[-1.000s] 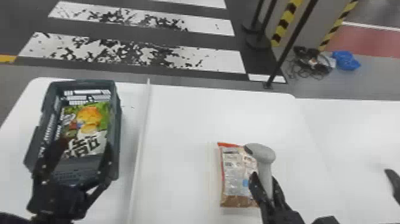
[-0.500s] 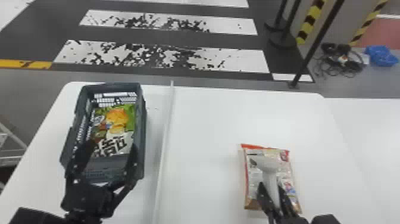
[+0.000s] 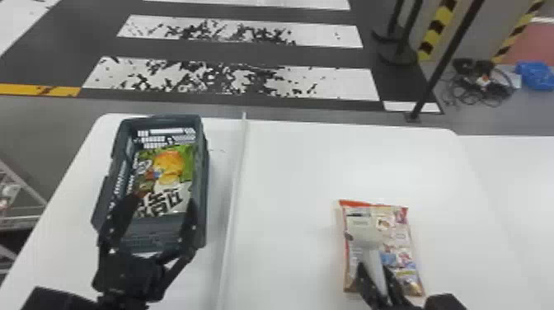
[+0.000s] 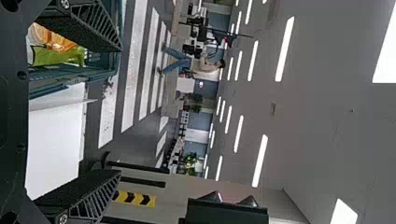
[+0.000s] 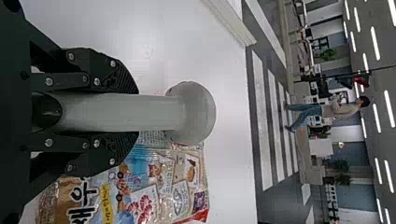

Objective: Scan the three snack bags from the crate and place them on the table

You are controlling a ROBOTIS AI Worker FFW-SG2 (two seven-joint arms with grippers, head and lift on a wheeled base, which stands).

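Observation:
My left gripper [image 3: 154, 218] is over the near end of the grey crate [image 3: 204, 173], its fingers spread. Inside the crate lies a green and yellow snack bag [image 3: 165, 177]. In the left wrist view my left gripper [image 4: 119, 112] stands wide apart, with part of the green bag [image 4: 56, 55] beyond one finger. My right gripper [image 3: 377, 280] grips a whitish scanner [image 3: 365, 237] above an orange-edged snack bag [image 3: 395, 247] on the table. In the right wrist view my right gripper [image 5: 133, 112] is closed around the scanner's handle [image 5: 116, 112], beside the snack bag [image 5: 154, 182].
A white raised strip [image 3: 235, 185] runs across the white table [image 3: 296, 165] between the crate and the bag on the table. Beyond the far edge are a dark post [image 3: 445, 62] and a heap of cables [image 3: 480, 82] on the floor.
The head view has shifted, so the crate and table appear farther right. The scanner in my right gripper now covers more of the tabletop bag's middle. My left gripper remains over the crate's near end.

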